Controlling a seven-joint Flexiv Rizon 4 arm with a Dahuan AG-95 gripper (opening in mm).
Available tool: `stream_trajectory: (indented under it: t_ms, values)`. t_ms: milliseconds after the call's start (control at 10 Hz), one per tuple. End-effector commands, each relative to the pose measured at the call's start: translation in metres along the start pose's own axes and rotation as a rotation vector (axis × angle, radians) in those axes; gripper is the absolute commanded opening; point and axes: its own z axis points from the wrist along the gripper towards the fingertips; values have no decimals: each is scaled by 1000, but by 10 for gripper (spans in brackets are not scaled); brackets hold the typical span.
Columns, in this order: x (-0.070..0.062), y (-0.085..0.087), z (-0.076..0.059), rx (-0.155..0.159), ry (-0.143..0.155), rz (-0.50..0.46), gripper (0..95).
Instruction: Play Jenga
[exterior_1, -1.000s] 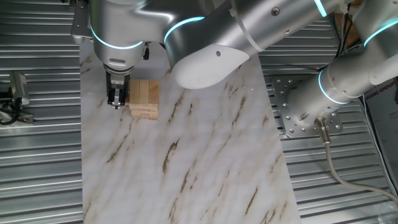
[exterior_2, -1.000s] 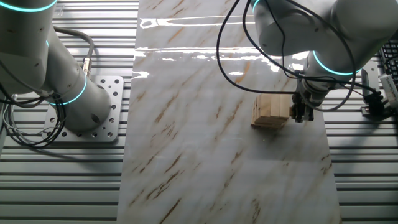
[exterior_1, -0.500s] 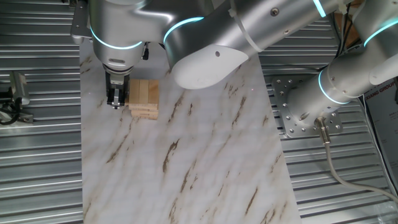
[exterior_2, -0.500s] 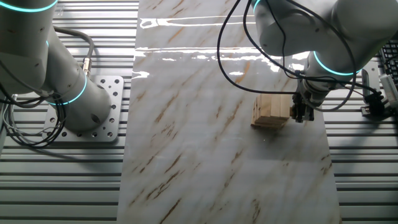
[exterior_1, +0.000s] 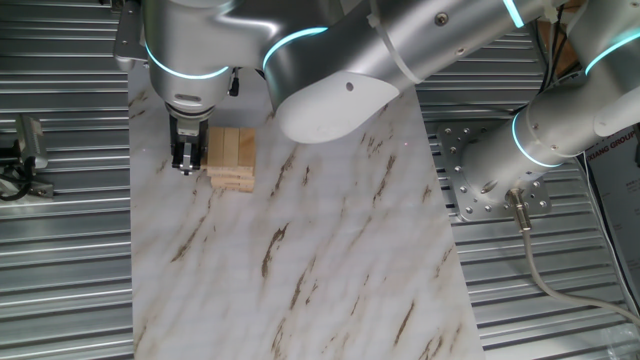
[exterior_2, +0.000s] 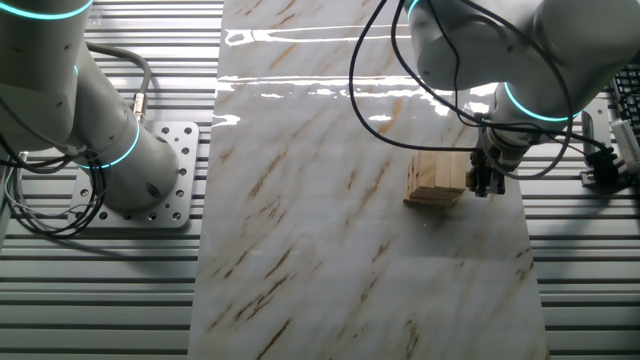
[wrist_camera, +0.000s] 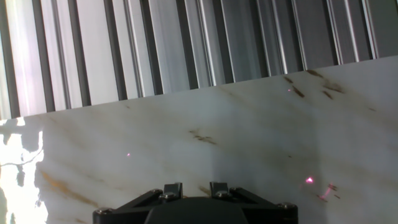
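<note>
The Jenga (exterior_1: 232, 157) is a small stack of pale wood blocks on the marble board (exterior_1: 300, 260), near its far left corner. My gripper (exterior_1: 186, 163) points down just left of the stack, close against its side, fingers partly open with nothing between them. From the other fixed view the stack (exterior_2: 436, 180) sits by the board's right edge with the gripper (exterior_2: 482, 184) to its right. The hand view shows only the gripper's (wrist_camera: 195, 188) base, bare marble (wrist_camera: 217, 137) and the ribbed metal table; the stack is out of that view.
Ribbed metal table (exterior_1: 60, 260) surrounds the board on all sides. The arm's base plate (exterior_1: 490, 180) sits to the right of the board. A cable (exterior_1: 560, 280) trails off it. A small fixture (exterior_1: 25, 150) stands at the left.
</note>
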Motion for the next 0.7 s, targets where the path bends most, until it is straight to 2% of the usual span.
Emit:
stream_trajectory:
  t_ms: [100,700]
  values:
    - [0,0,1,-1,0,-2,0]
    - [-2,0,2,2,2,-3,0]
